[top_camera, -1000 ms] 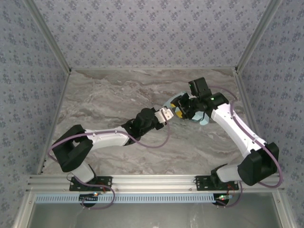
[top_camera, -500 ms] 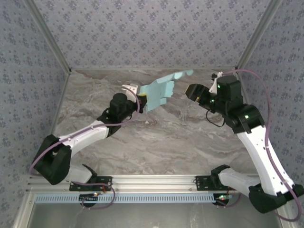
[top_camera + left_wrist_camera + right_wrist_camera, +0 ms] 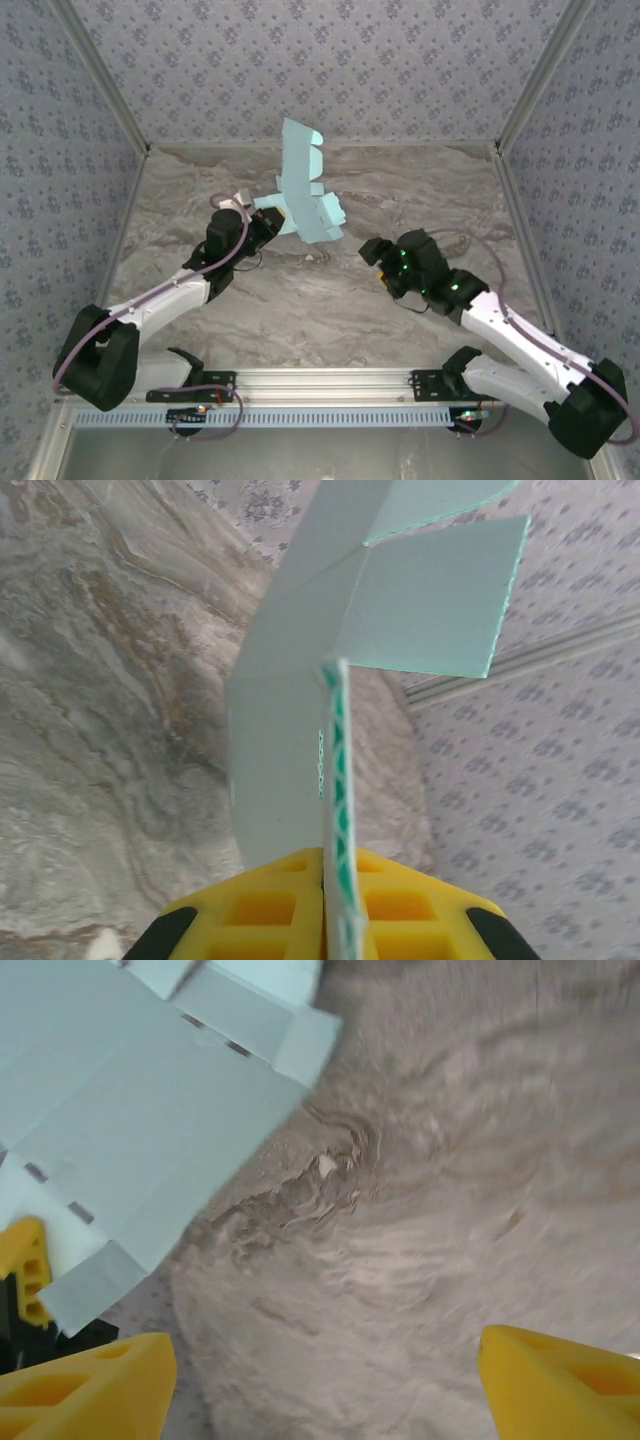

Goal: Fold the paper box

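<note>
Folding has barely begun, by my reading. The paper box [image 3: 305, 190], a pale aqua-blue sheet of thin die-cut card, is spread open as one piece and no walls are locked together. Every crease has yet to be set and the flaps tucked, so nearly all of the task is left.

The sheet hangs in the air above the grey marbled bench [image 3: 300, 300], touching it nowhere. The left tool [image 3: 280, 213] is clenched on a flap at the sheet's left side. In the left wrist view the card [image 3: 290, 710] comes up edge-on out of the shut yellow fingers [image 3: 270, 910], and one flap bends off to the side near the top.

The right tool [image 3: 372, 250] hovers near the sheet but apart from it. Its jaws are spread wide with nothing between them. From the right wrist view [image 3: 320, 1380] the flat face of the card [image 3: 150, 1110] shows short dark slots along its fold lines and small square flaps at the corners. The card looks light and floppy, and I judge it would bend easily if pushed.
</note>
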Controlling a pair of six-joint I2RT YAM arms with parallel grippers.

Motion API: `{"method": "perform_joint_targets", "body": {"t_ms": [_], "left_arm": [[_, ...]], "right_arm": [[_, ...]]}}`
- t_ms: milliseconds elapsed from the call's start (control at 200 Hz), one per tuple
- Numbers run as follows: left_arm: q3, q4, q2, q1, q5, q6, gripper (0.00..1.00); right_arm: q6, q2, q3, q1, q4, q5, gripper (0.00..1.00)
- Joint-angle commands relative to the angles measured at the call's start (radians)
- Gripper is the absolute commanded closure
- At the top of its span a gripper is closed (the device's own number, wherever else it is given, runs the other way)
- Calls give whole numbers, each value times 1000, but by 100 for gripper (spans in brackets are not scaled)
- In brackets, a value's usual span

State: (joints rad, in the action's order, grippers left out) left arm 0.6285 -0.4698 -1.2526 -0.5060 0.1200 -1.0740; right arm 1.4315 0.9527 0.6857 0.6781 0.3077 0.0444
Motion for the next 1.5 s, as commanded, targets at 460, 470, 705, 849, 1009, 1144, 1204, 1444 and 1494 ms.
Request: {"method": "perform_joint_targets", "body": {"t_ms": [460, 470, 705, 849, 1009, 1144, 1204, 1444, 1494], "left_arm": [[-67, -136, 61, -17, -43, -282, 91], [-69, -140, 61, -17, -44, -286, 91], [-96, -139, 91, -20, -65, -329, 91], [-118, -124, 118, -20, -81, -339, 91], [-140, -71, 159, -18, -100, -351, 84], [-139, 31, 197, -7, -92, -379, 46], [-123, 167, 240, 0, -98, -364, 24], [-78, 567, 496, 54, -130, -12, 1], [-68, 625, 547, 70, -131, 86, 1]], "right_arm": [[680, 370, 67, 101, -556, -199, 13], [683, 378, 68, 103, -567, -204, 14], [774, 582, 94, 120, -830, -247, 45], [695, 612, 175, 117, -750, -254, 80], [600, 612, 222, 101, -638, -261, 100], [476, 606, 220, 69, -610, -219, 100], [338, 592, 235, 41, -583, -178, 100], [-542, 474, 426, -91, -75, -50, 100], [-708, 467, 476, -115, 46, -19, 100]]}}
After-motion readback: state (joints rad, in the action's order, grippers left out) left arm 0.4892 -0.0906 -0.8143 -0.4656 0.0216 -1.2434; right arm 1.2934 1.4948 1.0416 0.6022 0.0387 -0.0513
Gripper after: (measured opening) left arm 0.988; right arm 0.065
